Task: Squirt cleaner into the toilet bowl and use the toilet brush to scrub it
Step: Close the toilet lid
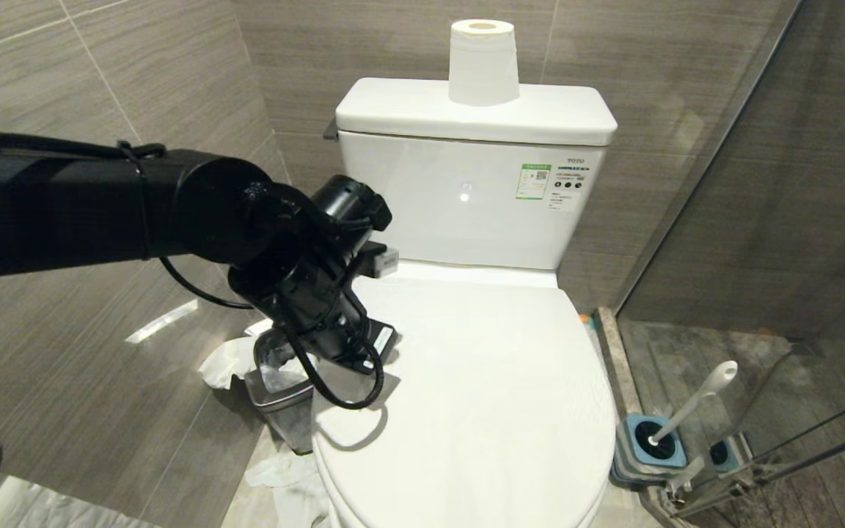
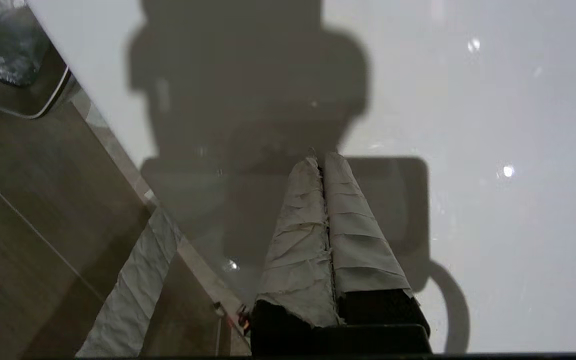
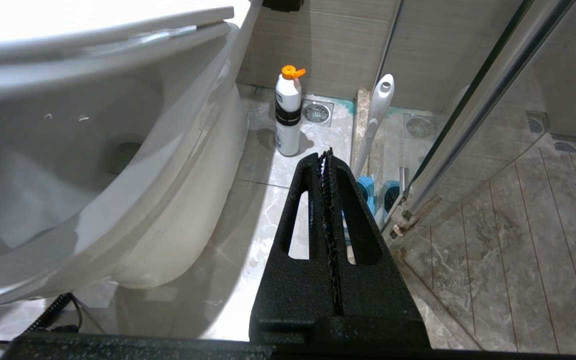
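White glossy toilet bowl (image 1: 481, 396), lid partly raised. Left gripper (image 2: 322, 159), fingers pressed together and empty, sits over the lid's left edge. Toilet brush (image 1: 690, 403) stands in holder (image 1: 650, 444) far right.

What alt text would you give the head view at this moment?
The robot's left arm reaches from the left, its left gripper shut over the partly raised white lid of the toilet. A paper roll stands on the tank, a steel bin sits left of the toilet, and the toilet brush stands in its blue holder on the right.
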Controlling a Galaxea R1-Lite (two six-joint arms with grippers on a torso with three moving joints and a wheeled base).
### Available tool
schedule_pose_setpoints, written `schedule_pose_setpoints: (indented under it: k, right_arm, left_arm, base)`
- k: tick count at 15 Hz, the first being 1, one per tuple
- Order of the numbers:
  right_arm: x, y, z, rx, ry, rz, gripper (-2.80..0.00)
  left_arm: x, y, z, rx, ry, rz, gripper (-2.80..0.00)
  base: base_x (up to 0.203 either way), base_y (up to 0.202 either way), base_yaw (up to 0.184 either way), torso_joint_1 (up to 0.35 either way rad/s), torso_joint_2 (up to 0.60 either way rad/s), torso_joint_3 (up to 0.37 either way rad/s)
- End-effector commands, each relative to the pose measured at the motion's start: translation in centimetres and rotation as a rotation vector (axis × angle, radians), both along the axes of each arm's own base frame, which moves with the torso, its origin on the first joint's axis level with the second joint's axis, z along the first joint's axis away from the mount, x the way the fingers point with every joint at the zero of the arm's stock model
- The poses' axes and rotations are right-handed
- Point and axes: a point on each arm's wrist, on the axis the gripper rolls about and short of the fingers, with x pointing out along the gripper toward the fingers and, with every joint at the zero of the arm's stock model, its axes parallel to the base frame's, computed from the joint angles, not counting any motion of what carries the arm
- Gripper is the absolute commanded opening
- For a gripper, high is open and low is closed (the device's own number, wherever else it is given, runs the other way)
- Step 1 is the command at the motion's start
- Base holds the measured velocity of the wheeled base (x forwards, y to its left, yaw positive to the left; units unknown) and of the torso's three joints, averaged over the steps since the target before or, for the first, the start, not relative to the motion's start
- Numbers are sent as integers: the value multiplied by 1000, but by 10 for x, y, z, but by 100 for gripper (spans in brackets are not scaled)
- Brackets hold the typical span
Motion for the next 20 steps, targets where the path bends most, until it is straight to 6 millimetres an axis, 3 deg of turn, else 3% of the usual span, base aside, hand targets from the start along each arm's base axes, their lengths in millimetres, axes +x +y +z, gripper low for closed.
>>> schedule_pose_setpoints:
  k: [1,15,20]
  right_arm:
    - [0,0,0,0,2,0,-280]
    - [0,0,0,0,0,0,-280]
    - [0,0,0,0,2,0,-280]
  left_arm:
    - [3,-1,-19,54,46,17,-280]
    - [31,-4,-93,150,91,206,-280]
    - [30,-7,-106,163,95,205,-280]
  base:
    - [0,0,0,0,0,0]
    - [0,0,0,0,0,0]
    - [0,0,0,0,0,0]
